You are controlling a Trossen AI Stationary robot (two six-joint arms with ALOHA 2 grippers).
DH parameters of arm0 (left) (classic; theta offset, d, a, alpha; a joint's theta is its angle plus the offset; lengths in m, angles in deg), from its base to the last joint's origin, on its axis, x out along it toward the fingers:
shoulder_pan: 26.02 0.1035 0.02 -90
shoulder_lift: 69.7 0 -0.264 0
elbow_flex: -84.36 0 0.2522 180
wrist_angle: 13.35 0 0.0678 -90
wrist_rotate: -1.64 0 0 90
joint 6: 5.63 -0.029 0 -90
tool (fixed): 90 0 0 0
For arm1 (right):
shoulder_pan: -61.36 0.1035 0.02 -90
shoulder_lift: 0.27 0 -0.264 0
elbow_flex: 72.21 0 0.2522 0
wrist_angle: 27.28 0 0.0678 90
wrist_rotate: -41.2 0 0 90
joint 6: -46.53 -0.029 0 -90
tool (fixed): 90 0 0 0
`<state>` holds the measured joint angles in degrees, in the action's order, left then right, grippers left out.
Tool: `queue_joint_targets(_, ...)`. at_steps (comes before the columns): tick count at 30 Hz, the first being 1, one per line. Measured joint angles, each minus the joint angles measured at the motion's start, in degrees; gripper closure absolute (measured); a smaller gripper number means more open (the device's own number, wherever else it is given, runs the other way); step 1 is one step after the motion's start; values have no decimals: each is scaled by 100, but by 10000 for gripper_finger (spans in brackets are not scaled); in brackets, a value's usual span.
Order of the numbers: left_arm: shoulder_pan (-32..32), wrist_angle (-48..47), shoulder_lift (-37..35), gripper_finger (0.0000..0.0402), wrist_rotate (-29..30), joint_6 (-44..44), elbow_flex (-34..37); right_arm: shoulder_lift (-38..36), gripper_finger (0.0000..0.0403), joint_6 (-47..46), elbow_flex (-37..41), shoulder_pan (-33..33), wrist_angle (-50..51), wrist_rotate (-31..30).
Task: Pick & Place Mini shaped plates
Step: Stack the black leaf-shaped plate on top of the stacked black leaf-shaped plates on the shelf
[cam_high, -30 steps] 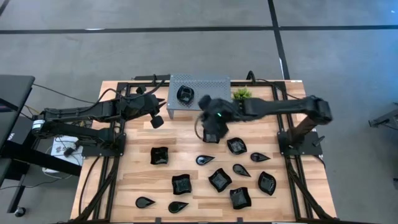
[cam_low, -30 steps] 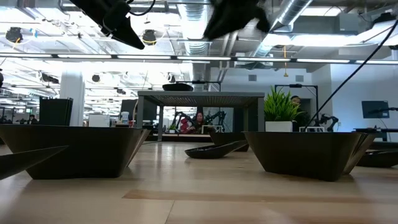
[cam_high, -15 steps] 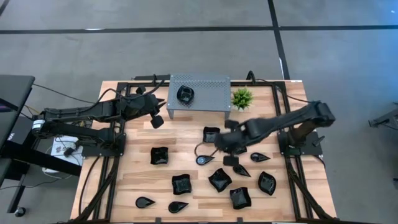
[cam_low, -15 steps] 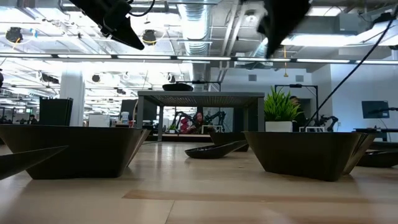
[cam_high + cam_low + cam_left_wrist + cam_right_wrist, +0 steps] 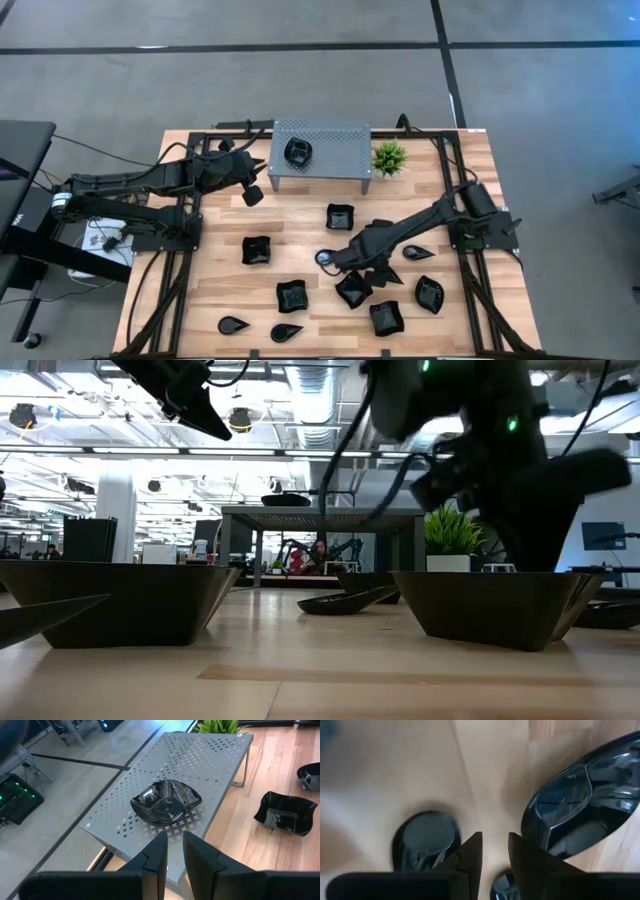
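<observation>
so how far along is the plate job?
Done: one glossy black mini plate sits on the perforated grey metal stand. In hand: nothing held; the right gripper is low over the teardrop plate mid-table, while the left gripper waits beside the stand. Left: roughly a dozen black plates, e.g., on the wooden table.

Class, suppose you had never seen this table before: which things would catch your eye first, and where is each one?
The scatter of small glossy black dishes across the near half of the wooden table stands out first. Next, the right claw reaches low among them, just above a teardrop dish. At the back, one dish sits alone on a grey perforated metal stand, with a small green plant beside it and the left claw hovering near its corner.
</observation>
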<state>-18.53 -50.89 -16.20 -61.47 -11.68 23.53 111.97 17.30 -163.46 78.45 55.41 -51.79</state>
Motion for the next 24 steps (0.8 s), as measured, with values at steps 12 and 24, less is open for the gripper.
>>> queue_joint_targets(12, 0, -1, 0, 339, 0, -8, 0, 202, 315, 278, -17, -143, 78, -331)
queue_joint_targets(24, 0, -42, 0, 339, 2, -8, 0, -237, 316, 681, 96, -222, -93, -726)
